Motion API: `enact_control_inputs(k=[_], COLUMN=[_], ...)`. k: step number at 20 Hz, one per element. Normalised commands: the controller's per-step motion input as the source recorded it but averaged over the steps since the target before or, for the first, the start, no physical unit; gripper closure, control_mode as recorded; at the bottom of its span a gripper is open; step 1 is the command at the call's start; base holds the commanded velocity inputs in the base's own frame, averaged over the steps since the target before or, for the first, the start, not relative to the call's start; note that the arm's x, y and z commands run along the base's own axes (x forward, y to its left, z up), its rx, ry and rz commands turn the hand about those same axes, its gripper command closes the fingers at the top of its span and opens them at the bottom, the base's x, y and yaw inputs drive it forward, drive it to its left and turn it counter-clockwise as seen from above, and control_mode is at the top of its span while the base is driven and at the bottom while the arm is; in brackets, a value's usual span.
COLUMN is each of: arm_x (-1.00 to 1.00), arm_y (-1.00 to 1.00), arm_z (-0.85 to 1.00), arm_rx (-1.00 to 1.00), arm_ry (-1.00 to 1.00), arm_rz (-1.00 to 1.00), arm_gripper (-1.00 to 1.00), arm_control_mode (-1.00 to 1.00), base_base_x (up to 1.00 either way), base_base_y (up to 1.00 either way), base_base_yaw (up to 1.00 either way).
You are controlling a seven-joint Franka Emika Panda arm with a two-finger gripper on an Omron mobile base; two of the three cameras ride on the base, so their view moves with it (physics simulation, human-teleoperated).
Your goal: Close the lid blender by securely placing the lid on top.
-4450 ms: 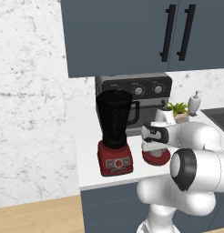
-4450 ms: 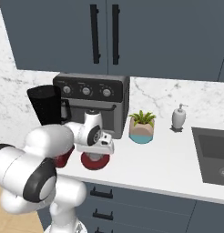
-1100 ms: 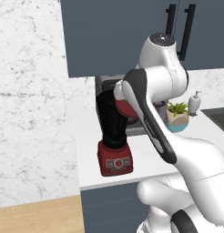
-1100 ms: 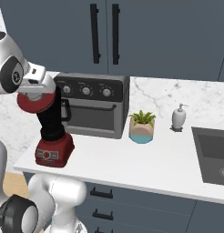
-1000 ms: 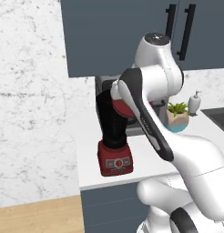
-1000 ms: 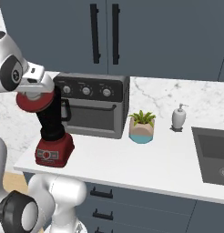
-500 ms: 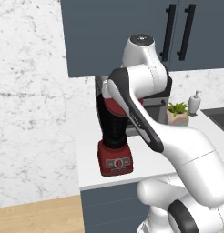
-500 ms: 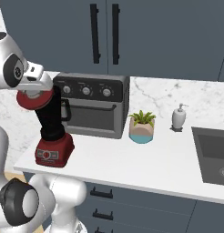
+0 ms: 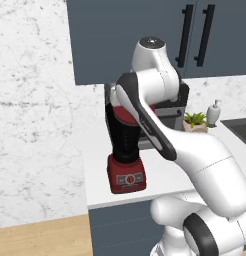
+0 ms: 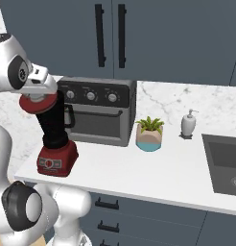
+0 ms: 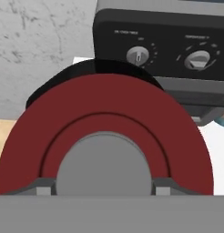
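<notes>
The red lid (image 11: 104, 123) with its grey centre (image 11: 104, 166) sits between my fingertips (image 11: 43, 186), and my gripper (image 11: 104, 187) is shut on it. From the right base view the lid (image 10: 38, 102) is level with the top of the blender's dark jar (image 10: 53, 127), right under my gripper (image 10: 41, 91). The blender's red base (image 10: 56, 158) stands on the counter. A dark arc of the jar rim (image 11: 82, 73) shows past the lid's far edge, so the lid is slightly off centre. In the left base view my forearm partly covers the lid (image 9: 126, 116) and the jar (image 9: 126, 137).
A grey toaster oven (image 10: 98, 115) stands just behind and right of the blender, its knobs (image 11: 139, 55) close to the lid. Further right are a potted plant (image 10: 149, 132), a soap dispenser (image 10: 188, 123) and a sink (image 10: 225, 163). Dark cabinets (image 10: 110, 33) hang overhead.
The arm has carried the lid from the counter up to the jar; over the last second it has edged a little left over the jar mouth, still gripped.
</notes>
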Motion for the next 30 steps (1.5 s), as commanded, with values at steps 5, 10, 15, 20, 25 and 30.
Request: enact_control_inputs(k=[5, 10, 15, 20, 25, 30], arm_x=[0.26, 0.25, 0.28, 0.33, 0.30, 0.24], arm_y=[0.00, 0.00, 0.00, 0.00, 0.00, 0.00], arm_z=[0.00, 0.00, 0.00, 0.00, 0.00, -0.01], arm_rx=[0.00, 0.00, 0.00, 0.00, 0.00, 0.00], arm_ry=[0.00, 0.00, 0.00, 0.00, 0.00, 0.00], arm_rz=[0.00, 0.00, 0.00, 0.00, 0.00, 0.00], arm_gripper=[1.00, 1.00, 1.00, 1.00, 1.00, 1.00], arm_control_mode=[-1.00, -1.00, -1.00, -1.00, -1.00, -1.00], base_base_x=[0.00, 0.00, 0.00, 0.00, 0.00, 0.00], base_base_y=[0.00, 0.00, 0.00, 0.00, 0.00, 0.00], base_base_yaw=[0.00, 0.00, 0.00, 0.00, 0.00, 0.00])
